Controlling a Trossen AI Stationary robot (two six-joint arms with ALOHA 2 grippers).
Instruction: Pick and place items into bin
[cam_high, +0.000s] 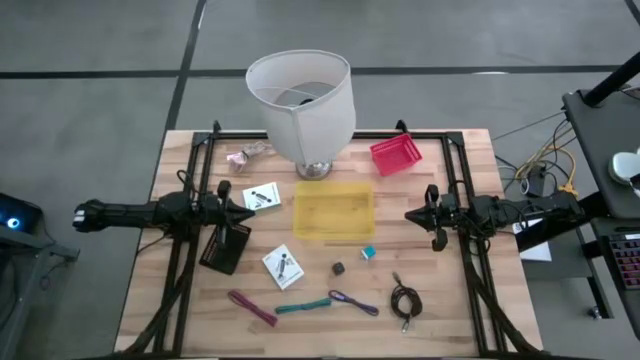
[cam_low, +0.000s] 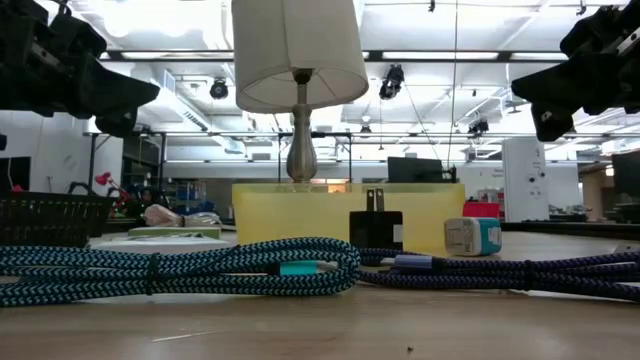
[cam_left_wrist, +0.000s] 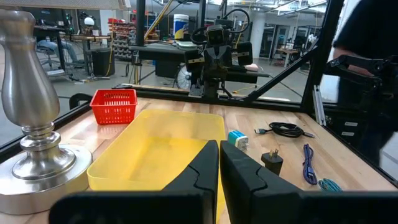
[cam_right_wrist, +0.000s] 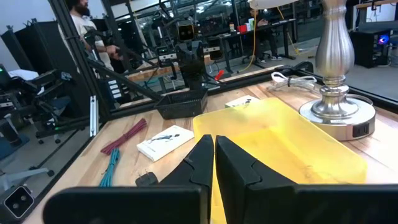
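Both grippers pressed together, empty — I see right gripper (cam_high: 413, 214) nearest teal cube (cam_high: 368, 253), bin (cam_high: 333, 211) just beyond it.

the yellow bin (cam_high: 333, 211) is left open from above near the tabletop (cam_high: 180, 170) centre. its far side is blocked by the lamp (cam_high: 303, 105), with the red basket (cam_high: 396, 153) near the far right corner.
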